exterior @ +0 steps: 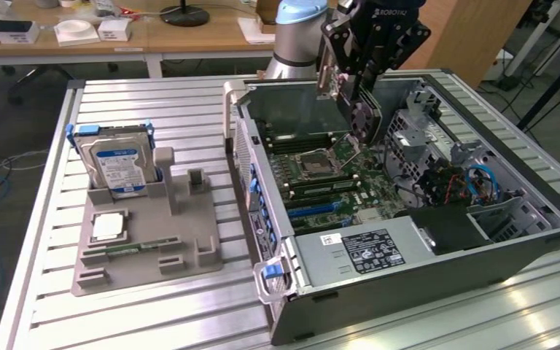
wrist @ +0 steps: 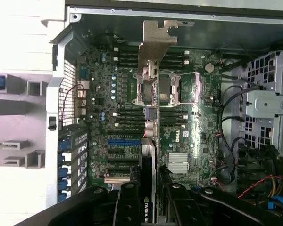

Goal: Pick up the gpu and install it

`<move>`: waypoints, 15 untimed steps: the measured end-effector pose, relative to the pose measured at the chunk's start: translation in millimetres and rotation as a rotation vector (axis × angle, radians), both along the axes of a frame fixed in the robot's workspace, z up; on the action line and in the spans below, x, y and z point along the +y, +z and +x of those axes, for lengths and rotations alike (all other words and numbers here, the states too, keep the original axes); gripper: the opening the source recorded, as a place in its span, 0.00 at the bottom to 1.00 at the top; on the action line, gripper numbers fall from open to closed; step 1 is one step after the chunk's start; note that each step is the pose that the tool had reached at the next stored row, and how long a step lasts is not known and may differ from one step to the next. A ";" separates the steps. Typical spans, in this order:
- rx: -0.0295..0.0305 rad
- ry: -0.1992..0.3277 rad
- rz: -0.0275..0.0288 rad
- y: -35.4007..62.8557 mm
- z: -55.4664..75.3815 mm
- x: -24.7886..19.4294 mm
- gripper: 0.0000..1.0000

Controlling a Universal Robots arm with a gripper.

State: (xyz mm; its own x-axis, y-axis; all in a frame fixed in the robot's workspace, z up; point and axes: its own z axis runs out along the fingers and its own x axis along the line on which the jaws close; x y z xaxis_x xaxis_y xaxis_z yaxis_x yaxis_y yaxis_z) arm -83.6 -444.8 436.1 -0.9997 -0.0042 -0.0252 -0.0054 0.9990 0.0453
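My gripper (exterior: 356, 76) hangs over the open computer case (exterior: 407, 292) and is shut on the gpu (exterior: 363, 117). The card is upright, well above the motherboard (exterior: 329, 182). In the wrist view the gpu (wrist: 148, 155) is seen edge-on between my black fingers (wrist: 127, 205). Its silver end bracket (wrist: 155, 42) points away from the camera, over the processor socket (wrist: 165, 89). The blue expansion slot (wrist: 122, 141) lies just beside the card's line; the card is not touching the board.
A grey parts holder (exterior: 144, 248) on the slatted metal table (exterior: 163, 313) carries an upright silver hard drive (exterior: 119, 164), a square chip (exterior: 108, 227) and a green memory stick (exterior: 129, 248). Inside the case are a power supply (exterior: 367, 251), cables (exterior: 475, 182) and drive cages (wrist: 269, 103).
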 end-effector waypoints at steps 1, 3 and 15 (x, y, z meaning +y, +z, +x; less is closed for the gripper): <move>0.0000 0.001 0.0000 0.0 0.0 0.0 0.26; 0.0000 0.004 0.0000 -0.1 0.0 0.0 0.26; 0.0000 0.020 0.0000 -0.3 0.0 0.0 0.26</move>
